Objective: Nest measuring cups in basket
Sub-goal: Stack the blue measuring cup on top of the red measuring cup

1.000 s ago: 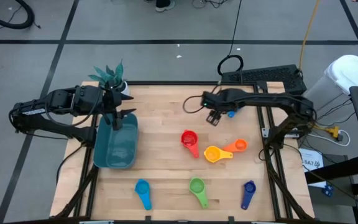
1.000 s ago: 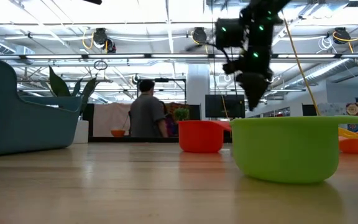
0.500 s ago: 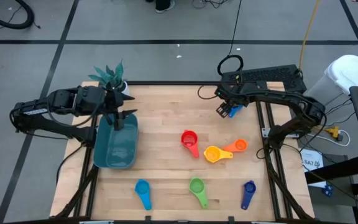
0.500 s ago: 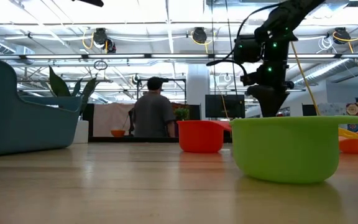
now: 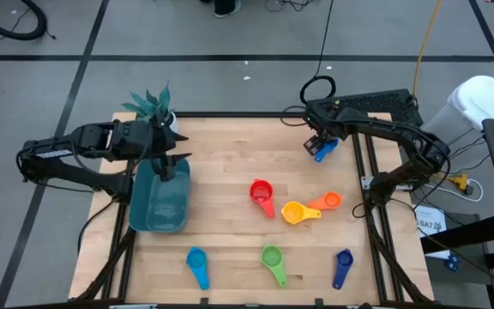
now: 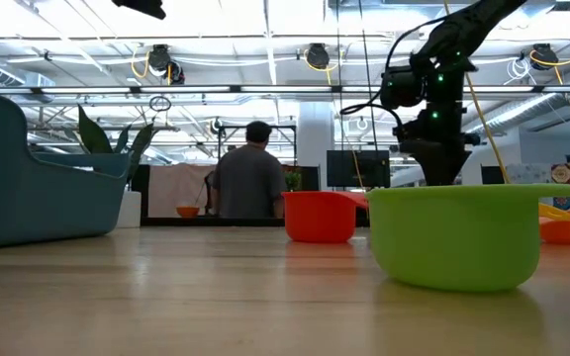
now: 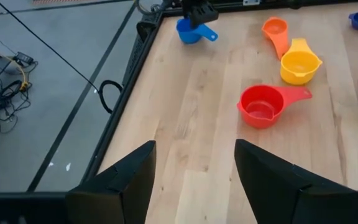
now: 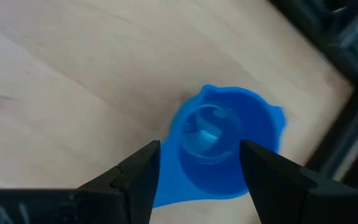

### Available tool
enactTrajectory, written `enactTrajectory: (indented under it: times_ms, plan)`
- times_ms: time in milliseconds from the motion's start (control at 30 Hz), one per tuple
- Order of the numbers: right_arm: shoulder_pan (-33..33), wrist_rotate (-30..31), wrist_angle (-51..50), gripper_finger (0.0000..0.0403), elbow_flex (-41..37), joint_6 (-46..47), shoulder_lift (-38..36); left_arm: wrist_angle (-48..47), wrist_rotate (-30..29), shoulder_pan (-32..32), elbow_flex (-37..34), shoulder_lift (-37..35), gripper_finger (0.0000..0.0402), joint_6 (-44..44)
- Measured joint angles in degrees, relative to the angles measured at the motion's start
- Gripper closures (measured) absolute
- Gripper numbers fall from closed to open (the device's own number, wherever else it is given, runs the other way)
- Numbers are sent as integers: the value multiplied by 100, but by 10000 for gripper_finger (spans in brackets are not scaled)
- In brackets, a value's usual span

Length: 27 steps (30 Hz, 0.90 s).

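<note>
The measuring cups lie bowl-up on the wooden table: red (image 5: pixel 262 193), yellow (image 5: pixel 293 212), orange (image 5: pixel 328 202), light blue (image 5: pixel 197 262), green (image 5: pixel 272 260) and dark blue (image 5: pixel 342 265), plus a blue one (image 5: pixel 323 151) at the far right. My right gripper (image 5: pixel 316 142) hangs open just above that blue cup (image 8: pixel 225 146), a finger on either side and clear of it. The teal basket (image 5: pixel 161 202) stands at the left. My left gripper (image 5: pixel 171 153) is open and empty over the basket's far end.
A small potted plant (image 5: pixel 153 105) stands at the far left corner behind the basket. The table's right frame rail (image 8: pixel 347 124) runs close beside the blue cup. In the low view the green cup (image 6: pixel 453 237) fills the foreground, and a person (image 6: pixel 250 178) stands far off in the room.
My right gripper has swung toward the table's right and far edges and rolled about its own axis. It now hangs over the blue cup at the far right, still open. No cup has moved.
</note>
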Motion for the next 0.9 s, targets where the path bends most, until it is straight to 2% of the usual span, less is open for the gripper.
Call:
enactTrajectory:
  times_ms: [300, 633, 767, 900]
  plan:
    - [-33, -350, 580, 191, -436, 290, 4, -38, 0, 0, 0, 23, 152, -11]
    - [-140, -359, 1174, 192, -910, 212, 7, -37, 0, 2, 0, 20, 135, -19]
    - [-140, -365, 1210, 207, -922, 188, 7, -37, 1, 0, 0, 20, 141, -22]
    - [-138, -375, 1203, 240, -922, 170, 7, -37, 1, 1, 0, 20, 154, -24]
